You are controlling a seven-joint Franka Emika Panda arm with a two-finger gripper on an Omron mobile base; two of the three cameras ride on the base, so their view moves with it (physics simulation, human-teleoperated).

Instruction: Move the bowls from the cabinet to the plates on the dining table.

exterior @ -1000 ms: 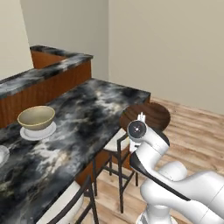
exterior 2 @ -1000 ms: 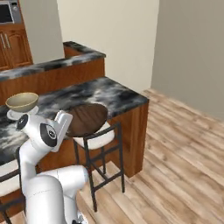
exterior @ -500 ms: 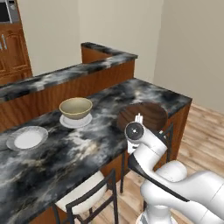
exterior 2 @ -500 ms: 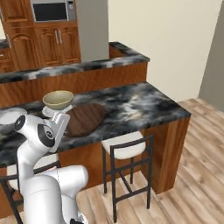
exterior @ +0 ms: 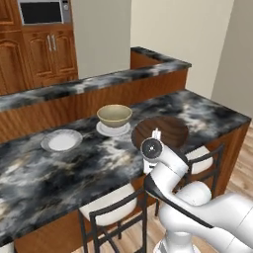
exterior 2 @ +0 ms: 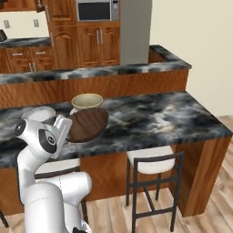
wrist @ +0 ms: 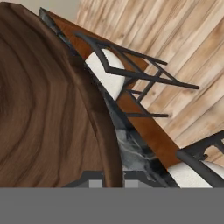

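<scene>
One dark brown bowl [exterior: 160,131] clamped in closed hand [exterior: 156,134], above dining table [exterior: 212,116]

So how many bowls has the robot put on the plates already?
One is done: the cream bowl sits on a plate on the table. The brown bowl is in hand, pinched at its rim by the gripper above the tabletop. What is left is setting it on the empty plate further left.

Even soft rendered light, faint shadows, no glare, slightly coarse
</scene>
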